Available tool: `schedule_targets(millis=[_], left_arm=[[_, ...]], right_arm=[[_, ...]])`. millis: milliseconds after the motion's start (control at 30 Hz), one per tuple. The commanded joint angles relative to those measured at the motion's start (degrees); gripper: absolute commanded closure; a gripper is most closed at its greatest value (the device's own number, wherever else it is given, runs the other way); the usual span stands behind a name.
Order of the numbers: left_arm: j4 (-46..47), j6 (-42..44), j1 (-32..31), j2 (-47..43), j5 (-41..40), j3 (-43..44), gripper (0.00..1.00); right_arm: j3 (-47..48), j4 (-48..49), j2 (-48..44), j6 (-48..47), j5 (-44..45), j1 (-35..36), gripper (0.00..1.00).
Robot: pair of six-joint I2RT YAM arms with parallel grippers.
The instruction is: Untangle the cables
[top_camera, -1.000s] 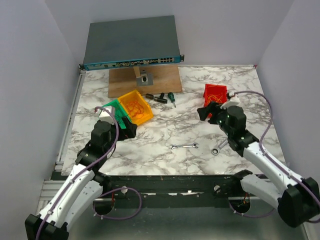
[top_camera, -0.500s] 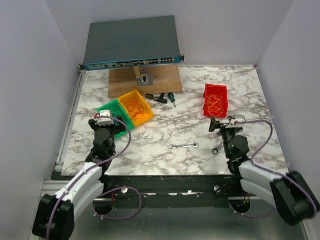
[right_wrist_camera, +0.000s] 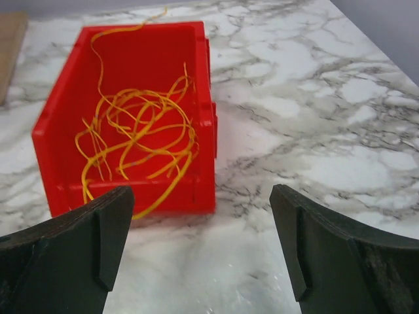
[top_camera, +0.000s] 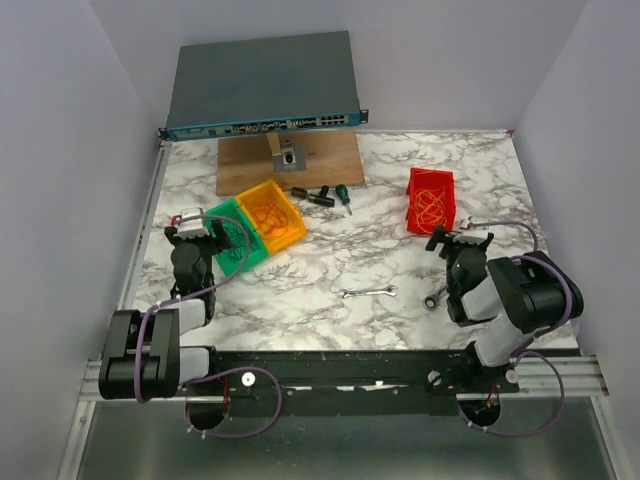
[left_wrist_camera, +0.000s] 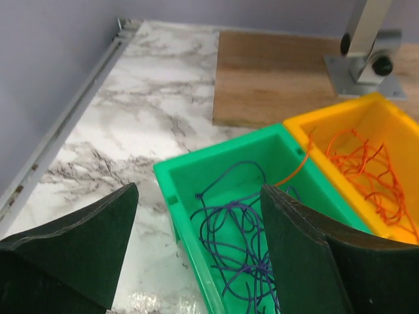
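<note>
The cables lie sorted in three bins. Dark blue cables curl inside a green bin, orange cables fill the yellow bin beside it, and yellow cables sit in a red bin. One orange strand hangs over into the green bin. My left gripper is open just in front of the green bin, nothing between its fingers. My right gripper is open in front of the red bin, empty. From above, the left gripper and right gripper are close to the green and red bins.
A wooden board with a metal bracket lies at the back, a network switch behind it. Screwdrivers lie near the yellow bin. A wrench and a ratchet tool rest near the front. A rail runs along the left edge.
Both arms have folded up, with the grippers still close to the bins. The left jaws have narrowed slightly; the right jaws have opened wider. Neither carries anything.
</note>
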Motion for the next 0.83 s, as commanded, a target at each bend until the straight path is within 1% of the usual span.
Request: schedule_targets(millis=[0, 33, 67, 133, 167, 200, 233, 267, 333, 800], left_arm=[[6.59, 1.45, 0.59, 3.84, 4.24, 1.25, 0.24], [5.51, 1.70, 0.59, 3.61, 4.96, 1.63, 0.14], [2.44, 1.56, 0.63, 2.94, 5.52, 2.48, 0.02], [4.13, 3.10, 0.62, 3.93, 8.74, 2.67, 0.02], [1.03, 3.43, 0.63, 3.32, 10.35, 3.52, 0.01], [1.41, 3.55, 0.63, 3.51, 10.43, 3.50, 0.01], [3.27, 3.48, 0.59, 3.92, 10.29, 3.05, 0.01], [1.50, 3.51, 0.63, 3.53, 10.44, 3.49, 0.01], [2.72, 3.60, 0.63, 3.84, 10.35, 3.28, 0.01], [2.26, 3.55, 0.58, 3.71, 10.35, 3.35, 0.02]], right_arm=[[4.19, -2.61, -0.89, 4.12, -1.12, -1.10, 0.05], [4.99, -2.96, -0.22, 4.87, -0.18, -1.81, 0.04], [5.79, -3.80, 0.10, 5.78, -0.21, -2.60, 0.03], [6.71, -8.15, -1.11, 7.92, -2.28, -4.50, 0.05], [6.60, -7.83, -1.12, 7.84, -2.41, -4.69, 0.05], [6.37, -6.58, -0.72, 7.56, -2.55, -4.70, 0.05], [6.12, -5.76, -0.60, 7.30, -2.58, -4.70, 0.02], [6.11, -6.14, -0.80, 7.34, -2.58, -4.70, 0.00], [6.03, -5.78, -0.79, 7.17, -2.58, -4.70, 0.00], [6.03, -5.79, -0.76, 7.02, -2.61, -4.70, 0.00]])
